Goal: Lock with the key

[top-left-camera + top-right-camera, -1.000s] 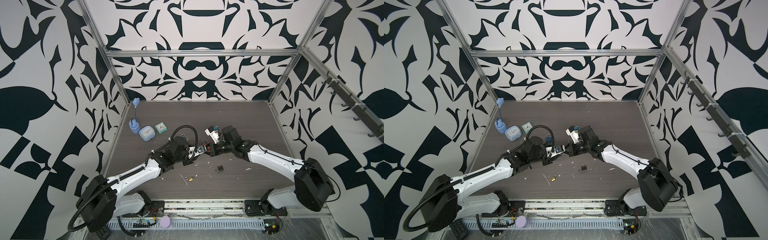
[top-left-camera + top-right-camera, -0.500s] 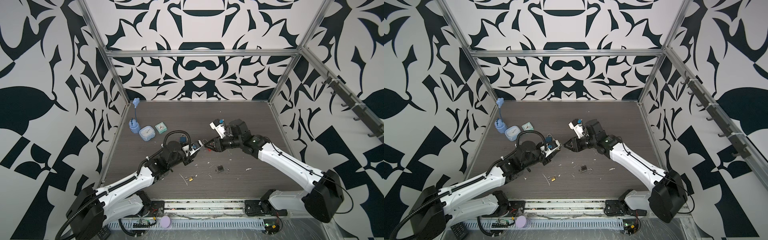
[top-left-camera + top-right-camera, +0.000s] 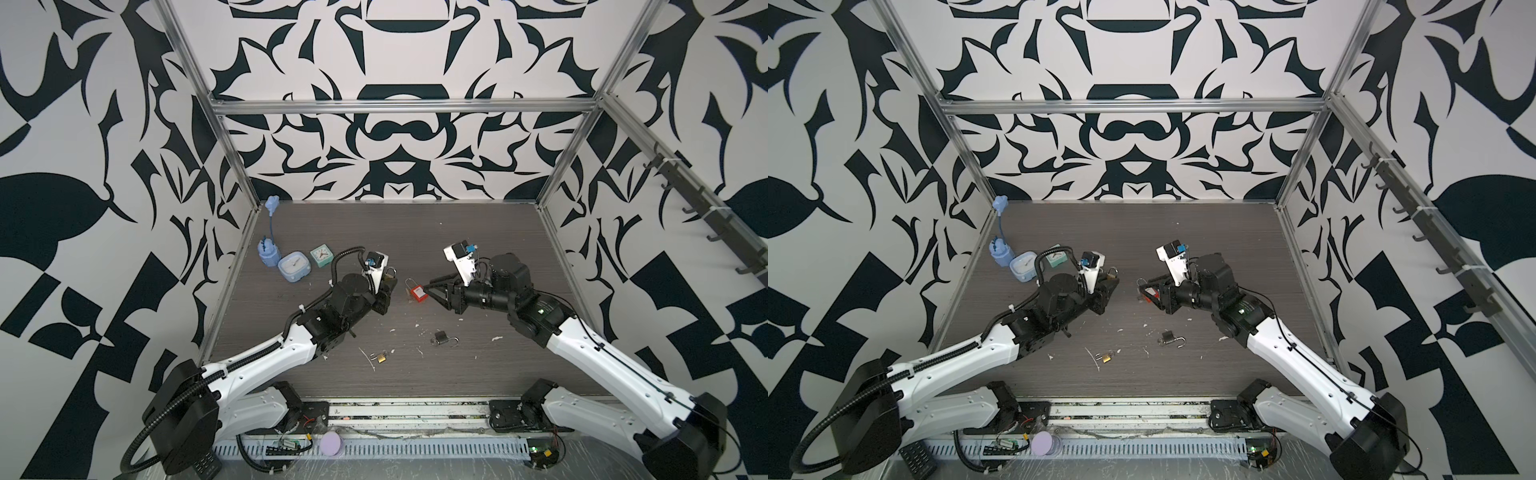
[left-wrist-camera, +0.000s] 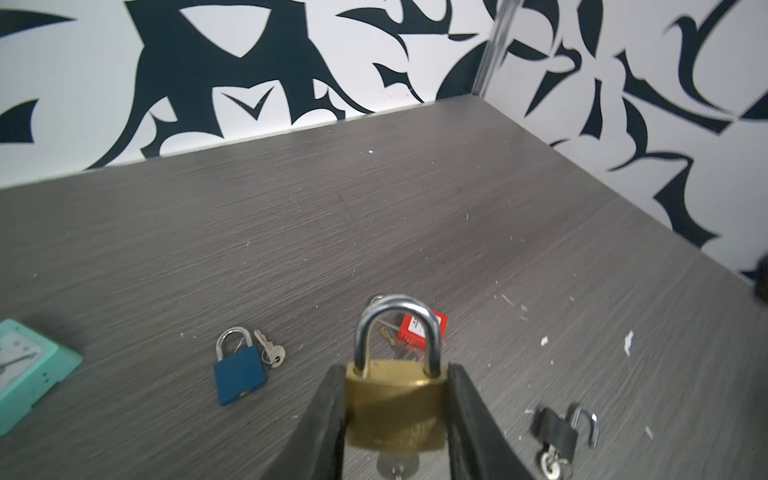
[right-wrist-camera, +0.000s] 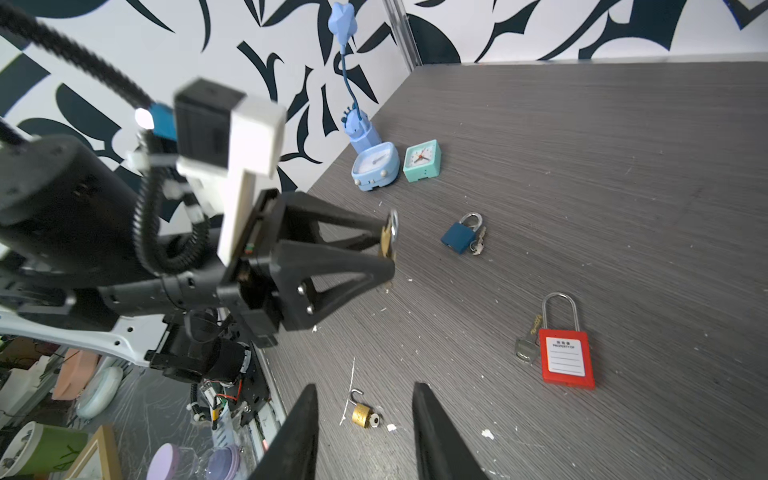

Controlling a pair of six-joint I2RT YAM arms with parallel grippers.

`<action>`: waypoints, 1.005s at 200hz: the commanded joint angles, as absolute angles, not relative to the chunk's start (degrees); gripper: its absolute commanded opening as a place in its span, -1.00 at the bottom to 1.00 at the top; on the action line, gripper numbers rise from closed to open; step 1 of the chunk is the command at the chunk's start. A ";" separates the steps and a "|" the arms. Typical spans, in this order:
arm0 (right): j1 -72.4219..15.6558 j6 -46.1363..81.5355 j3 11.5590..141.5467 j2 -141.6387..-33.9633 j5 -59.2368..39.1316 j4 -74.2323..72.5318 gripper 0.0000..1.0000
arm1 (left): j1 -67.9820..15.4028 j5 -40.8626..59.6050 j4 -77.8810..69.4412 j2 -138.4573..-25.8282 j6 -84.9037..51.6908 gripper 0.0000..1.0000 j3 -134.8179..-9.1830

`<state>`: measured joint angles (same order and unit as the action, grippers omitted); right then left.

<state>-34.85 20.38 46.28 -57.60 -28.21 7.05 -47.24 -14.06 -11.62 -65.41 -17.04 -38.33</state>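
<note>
My left gripper (image 4: 395,370) is shut on a brass padlock (image 4: 395,399), squeezing its body from both sides. The steel shackle (image 4: 397,328) is seated in the body and points away from the wrist. A silver key head (image 4: 397,467) sticks out of the padlock's underside. In both top views the left gripper (image 3: 386,286) holds it above the table's middle. My right gripper (image 5: 363,385) is open with nothing between its fingers. It hovers to the right of the left one, over a red padlock (image 3: 417,292).
On the table lie a blue padlock with keys (image 4: 240,374), the red padlock (image 5: 567,357) with a key, an open black padlock (image 3: 441,336) and a small open brass padlock (image 5: 362,413). Two small clocks (image 3: 295,267) and a blue toy (image 3: 268,253) stand at the left wall.
My right gripper opened and drew back to the right, away from the left gripper. The left arm rose slightly, still holding the brass padlock.
</note>
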 commanded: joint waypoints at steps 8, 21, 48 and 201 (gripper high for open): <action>-34.77 20.63 44.56 -58.53 -28.21 1.16 -0.22 | -45.20 -18.77 -3.13 -66.41 -47.52 -1.00 -44.57; -34.75 21.48 44.11 -59.76 -29.27 0.12 -0.22 | -43.52 -16.48 2.50 -67.37 -54.17 -1.00 -47.11; -34.74 24.27 42.90 -62.52 -30.66 -4.52 -0.26 | -39.65 -7.96 7.03 -69.49 -62.84 -1.00 -49.59; -38.45 30.81 52.24 -84.16 -31.38 -16.79 -0.50 | -34.81 6.10 3.25 -75.59 -70.01 -1.00 -48.75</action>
<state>-38.00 30.37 49.04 -83.61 -30.46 -13.34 -35.20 5.23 3.99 -75.83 -69.30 -48.49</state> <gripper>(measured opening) 0.260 0.368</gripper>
